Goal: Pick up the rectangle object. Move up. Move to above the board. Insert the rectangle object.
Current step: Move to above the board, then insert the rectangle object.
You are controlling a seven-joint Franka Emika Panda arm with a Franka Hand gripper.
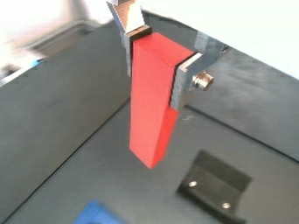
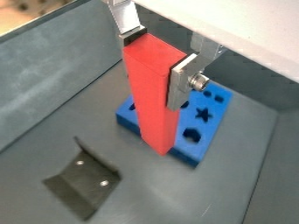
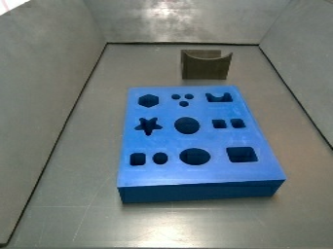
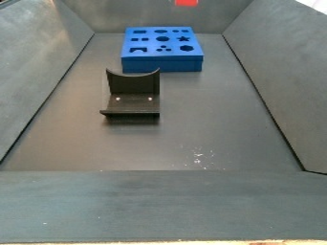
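Observation:
My gripper (image 1: 160, 66) is shut on the rectangle object (image 1: 152, 105), a long bright red bar, gripped near its upper end and hanging down from the silver fingers (image 1: 184, 83). Both wrist views show this; in a wrist view the gripper (image 2: 158, 61) holds the bar (image 2: 152, 101) with its lower end in front of the blue board (image 2: 212, 114). The bar's lower end is off the floor. The board with its dark cut-out holes lies flat in both side views (image 3: 260, 170) (image 4: 163, 65). The gripper doesn't show in the side views, and the bar shows only at the top edge of the second one.
The dark fixture stands on the floor apart from the board, in both wrist views (image 1: 216, 184) (image 2: 84, 179) and both side views (image 3: 204, 64) (image 4: 132, 96). Grey sloped walls (image 3: 65, 107) enclose the dark floor on all sides.

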